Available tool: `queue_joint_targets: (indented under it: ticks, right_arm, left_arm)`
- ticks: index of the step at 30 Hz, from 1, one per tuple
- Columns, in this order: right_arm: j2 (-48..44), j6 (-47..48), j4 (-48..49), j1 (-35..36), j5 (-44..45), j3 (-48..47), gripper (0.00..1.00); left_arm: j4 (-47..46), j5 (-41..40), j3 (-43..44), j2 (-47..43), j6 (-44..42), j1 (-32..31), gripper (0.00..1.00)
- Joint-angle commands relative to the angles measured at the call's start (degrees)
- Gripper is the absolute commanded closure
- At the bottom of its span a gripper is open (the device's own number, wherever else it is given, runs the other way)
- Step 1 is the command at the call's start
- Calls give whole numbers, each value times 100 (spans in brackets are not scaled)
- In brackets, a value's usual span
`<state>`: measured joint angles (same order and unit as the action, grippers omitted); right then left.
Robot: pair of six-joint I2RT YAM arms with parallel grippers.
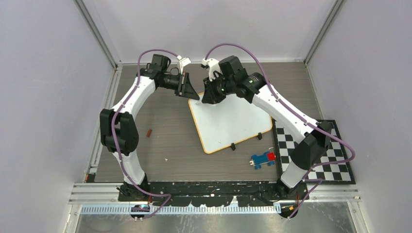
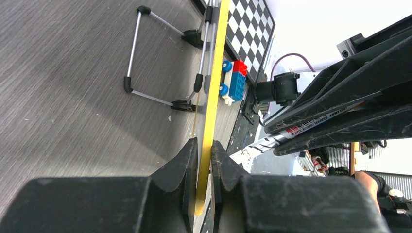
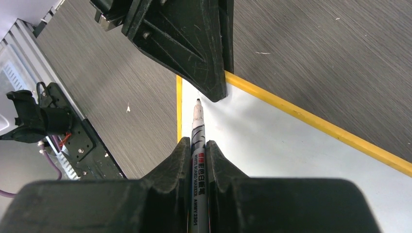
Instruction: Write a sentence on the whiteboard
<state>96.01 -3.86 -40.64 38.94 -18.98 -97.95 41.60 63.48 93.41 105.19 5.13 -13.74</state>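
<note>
Pinching the whiteboard (image 1: 231, 124) by its yellow rim at the far corner, my left gripper (image 2: 204, 145) has narrow jaws; the board looks stiff, light, prone to sliding. Right gripper (image 3: 197, 142) jaws clamp the marker (image 3: 197, 119), tip near that corner.

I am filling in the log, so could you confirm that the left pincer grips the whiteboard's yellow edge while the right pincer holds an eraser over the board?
Not quite: the right pincer holds a whiteboard marker, not an eraser, as the right wrist view shows. The left pincer does grip the yellow edge of the whiteboard.
</note>
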Motion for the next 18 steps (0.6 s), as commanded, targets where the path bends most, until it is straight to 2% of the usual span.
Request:
queue_joint_targets:
  ticks: [1, 18]
  right_arm:
    - [-12, -87, 299, 26, 115, -205, 100]
    - [-180, -17, 414, 24, 177, 457, 100]
  left_arm:
    - [20, -114, -6, -248, -54, 38, 100]
    - [97, -169, -33, -297, -143, 38, 100]
